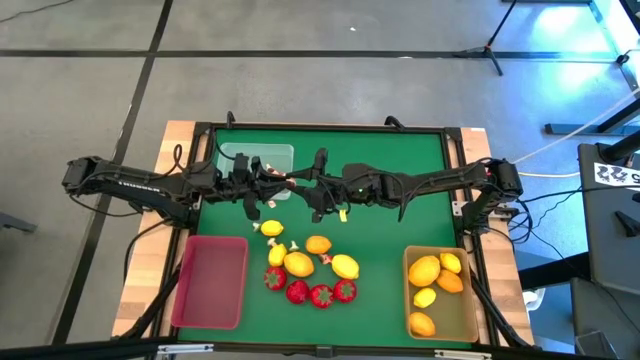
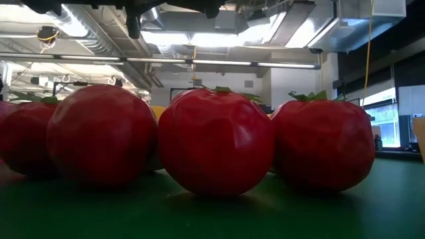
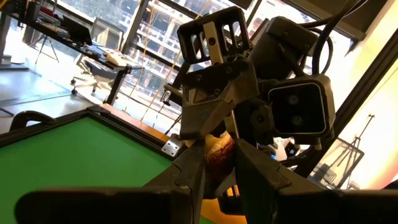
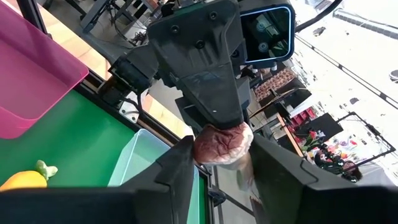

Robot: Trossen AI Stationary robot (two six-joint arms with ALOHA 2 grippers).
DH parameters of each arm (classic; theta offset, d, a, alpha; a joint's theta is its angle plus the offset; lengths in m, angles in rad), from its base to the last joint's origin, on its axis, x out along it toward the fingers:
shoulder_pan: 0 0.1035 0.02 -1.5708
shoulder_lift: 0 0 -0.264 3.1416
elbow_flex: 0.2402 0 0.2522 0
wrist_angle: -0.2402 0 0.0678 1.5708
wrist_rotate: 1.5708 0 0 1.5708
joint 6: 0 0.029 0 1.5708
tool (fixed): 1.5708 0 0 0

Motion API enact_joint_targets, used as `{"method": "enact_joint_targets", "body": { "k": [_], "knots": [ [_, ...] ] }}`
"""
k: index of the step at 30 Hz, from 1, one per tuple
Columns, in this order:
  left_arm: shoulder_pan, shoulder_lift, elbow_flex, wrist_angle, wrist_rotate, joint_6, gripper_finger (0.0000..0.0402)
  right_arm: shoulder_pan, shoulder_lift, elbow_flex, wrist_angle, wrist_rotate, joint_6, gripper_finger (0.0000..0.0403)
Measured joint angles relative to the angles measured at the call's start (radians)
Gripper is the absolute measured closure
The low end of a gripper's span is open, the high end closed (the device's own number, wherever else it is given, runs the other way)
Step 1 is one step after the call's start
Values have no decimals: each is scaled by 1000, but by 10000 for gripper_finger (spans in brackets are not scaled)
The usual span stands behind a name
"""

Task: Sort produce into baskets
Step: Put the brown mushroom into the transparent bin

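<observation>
Green, flat and matte, the desk [image 1: 400,200] carries three shallow rectangular baskets: a translucent red one [image 1: 210,285] with nothing in it, a tan one [image 1: 408,300] already holding smooth yellow and orange fruit, and a clear plastic one [image 1: 240,152] at the far edge. Loose in the middle lie glossy, oval lemons [image 1: 299,264], a rounder orange fruit [image 1: 318,244] and a row of round red tomatoes [image 1: 320,295] with green tops; all look like hard, light plastic that will roll if nudged. Above the desk, just beside the clear basket, the two arms meet tip to tip. The left hand [image 3: 219,163] is closed on a tiny white-and-red bit [image 4: 222,144], wrinkled and rounded, and the right hand [image 4: 222,162] sits around that same bit from the opposite side; whether it has clamped yet I cannot tell. This looks like a pass between arms, and it would go best if the receiver takes firm hold across the bit's widest part before the giver lets go. Such a small, lumpy piece could squirt sideways, so keeping the exchange low over the desk would limit any bounce.
</observation>
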Motion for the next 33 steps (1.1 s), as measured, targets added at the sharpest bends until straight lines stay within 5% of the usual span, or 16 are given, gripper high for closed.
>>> {"method": "enact_joint_targets", "body": {
  "k": [9,16,33],
  "knots": [
    [0,0,0,-1,0,0,325,0,-1,-1,1,2,0,312],
    [0,0,0,-15,0,64,320,0,-1,-1,-5,3,0,316],
    [4,-83,0,-116,-1,163,163,0,-1,-1,-22,140,5,316]
  ]
}}
